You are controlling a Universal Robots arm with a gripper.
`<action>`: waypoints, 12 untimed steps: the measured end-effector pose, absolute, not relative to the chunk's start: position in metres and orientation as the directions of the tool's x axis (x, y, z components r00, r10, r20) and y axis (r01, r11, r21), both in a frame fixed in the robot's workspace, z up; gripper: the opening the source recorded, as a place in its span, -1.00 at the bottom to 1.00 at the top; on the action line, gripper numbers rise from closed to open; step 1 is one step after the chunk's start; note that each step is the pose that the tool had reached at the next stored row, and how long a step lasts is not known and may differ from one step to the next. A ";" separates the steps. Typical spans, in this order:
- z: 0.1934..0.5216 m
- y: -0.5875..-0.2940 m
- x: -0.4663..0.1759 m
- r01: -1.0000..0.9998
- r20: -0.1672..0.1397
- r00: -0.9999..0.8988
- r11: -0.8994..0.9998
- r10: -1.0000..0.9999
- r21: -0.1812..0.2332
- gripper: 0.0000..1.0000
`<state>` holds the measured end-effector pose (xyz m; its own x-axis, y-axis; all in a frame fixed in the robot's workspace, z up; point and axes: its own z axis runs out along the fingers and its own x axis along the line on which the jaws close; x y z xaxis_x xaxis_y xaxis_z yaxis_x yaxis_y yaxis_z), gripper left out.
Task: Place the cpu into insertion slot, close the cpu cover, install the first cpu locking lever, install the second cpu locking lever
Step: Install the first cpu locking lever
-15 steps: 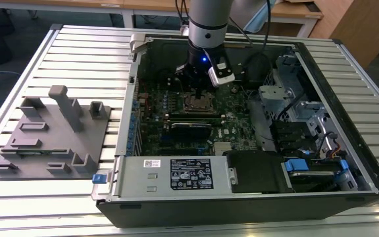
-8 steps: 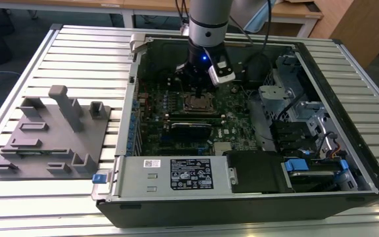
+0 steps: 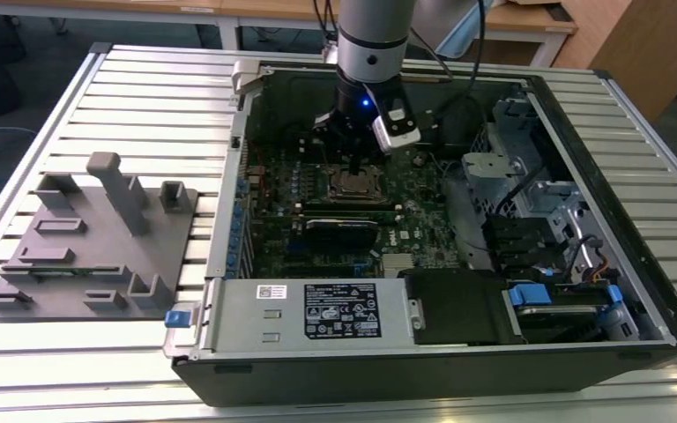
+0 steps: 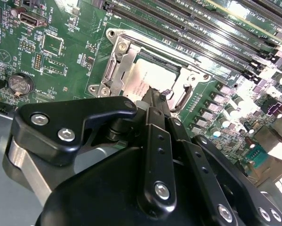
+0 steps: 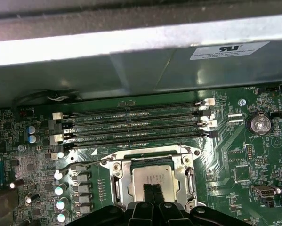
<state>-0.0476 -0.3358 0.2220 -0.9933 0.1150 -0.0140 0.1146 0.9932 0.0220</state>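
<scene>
The cpu (image 5: 152,176), a pale silvery square chip, lies flat in the insertion slot (image 3: 354,185) on the green motherboard. The cpu cover (image 5: 119,181), a silvery frame plate, lies down around it, and the chip shows through its window. In the second wrist view the cpu (image 4: 152,77) sits inside the cover (image 4: 121,61), with a bent wire lever end (image 4: 182,100) beside the socket. My gripper (image 5: 153,190) points straight down over the chip's near edge, its dark fingers pressed together with nothing seen between them. Whether the tips (image 4: 153,95) touch the chip is unclear. The gripper (image 3: 354,167) hangs inside the open computer case.
Long black memory slots (image 5: 131,125) run just beyond the socket, with the case wall (image 5: 131,61) behind them. A coin battery (image 5: 259,123) sits to one side. The grey power supply box (image 3: 315,313) and drive cages (image 3: 527,185) crowd the case. A grey fixture block (image 3: 92,256) stands on the exterior view's left.
</scene>
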 end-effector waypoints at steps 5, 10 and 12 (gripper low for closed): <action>0.224 -0.336 -0.048 0.115 -0.014 -0.993 0.993 0.115 0.022 -0.80; 0.224 -0.336 -0.048 0.115 -0.014 -0.993 0.993 0.115 0.023 -0.80; 0.224 -0.336 -0.048 0.115 -0.014 -0.993 0.993 0.115 0.024 -0.80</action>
<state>-0.0476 -0.3358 0.2243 -0.9933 0.1150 -0.0136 0.1146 0.9931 0.0244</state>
